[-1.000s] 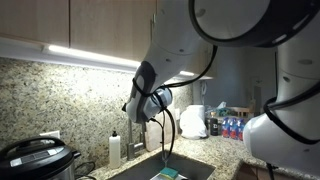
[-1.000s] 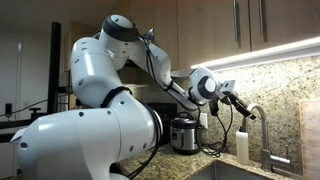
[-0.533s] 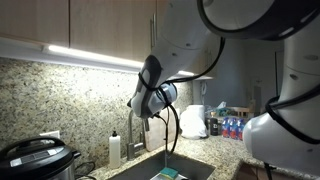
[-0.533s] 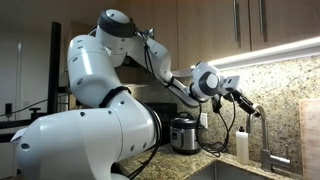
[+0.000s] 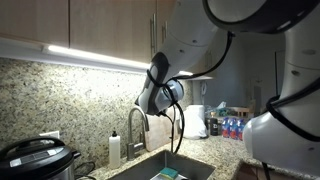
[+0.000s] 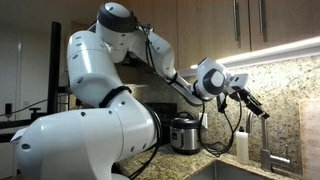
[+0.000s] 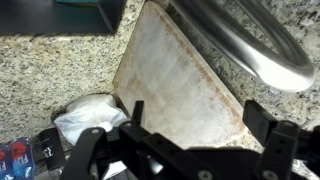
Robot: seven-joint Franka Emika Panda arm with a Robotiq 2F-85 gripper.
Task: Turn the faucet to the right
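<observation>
The faucet (image 5: pixel 131 122) is a slim brushed-metal gooseneck behind the sink (image 5: pixel 165 172). In another exterior view only its stem (image 6: pixel 264 148) and the end of its spout show, below the gripper. In the wrist view its arched spout (image 7: pixel 250 45) crosses the top right, beyond the fingertips. My gripper (image 5: pixel 160 100) hangs just beside the arch at about its height, and it also shows in an exterior view (image 6: pixel 255 103). In the wrist view the gripper (image 7: pixel 200 125) is open and empty, with its two black fingers wide apart. I cannot tell whether a finger touches the spout.
A white soap bottle (image 5: pixel 115 148) (image 6: pixel 241 145) stands next to the faucet. A rice cooker (image 5: pixel 35 160) (image 6: pixel 183 133) sits on the granite counter. A worn cutting board (image 7: pixel 175 80) (image 6: pixel 308 135) leans on the backsplash. Crumpled white paper (image 7: pixel 90 115) and water bottles (image 5: pixel 230 128) are nearby.
My gripper has moved sideways past the top of the faucet. The faucet's arch, covered before, now shows beside it. The gripper stays open.
</observation>
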